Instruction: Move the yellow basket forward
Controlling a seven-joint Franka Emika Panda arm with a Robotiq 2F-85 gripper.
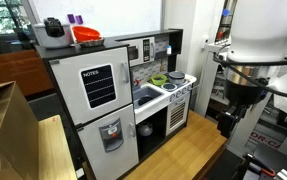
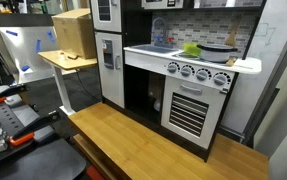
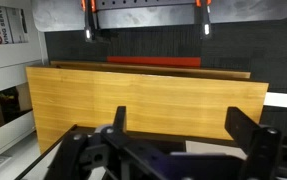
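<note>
The yellow basket (image 1: 159, 80) is a small lime bowl on the toy kitchen's counter, between the sink and the stove; it also shows in an exterior view (image 2: 191, 48) on the white stove top. Its contents are too small to make out. My gripper (image 3: 183, 125) is open and empty, its two dark fingers spread wide over a wooden board (image 3: 143, 100). In an exterior view the arm (image 1: 251, 55) hangs well to the right of the toy kitchen, with the gripper (image 1: 228, 120) low and far from the basket.
An orange-red bowl (image 1: 86, 35) and a black pot (image 1: 53, 28) sit on top of the toy fridge (image 1: 98, 100). A dark pan (image 2: 219, 47) lies beside the basket. A cardboard box (image 2: 75, 32) stands on a side table. A wooden platform (image 2: 153, 140) lies before the kitchen.
</note>
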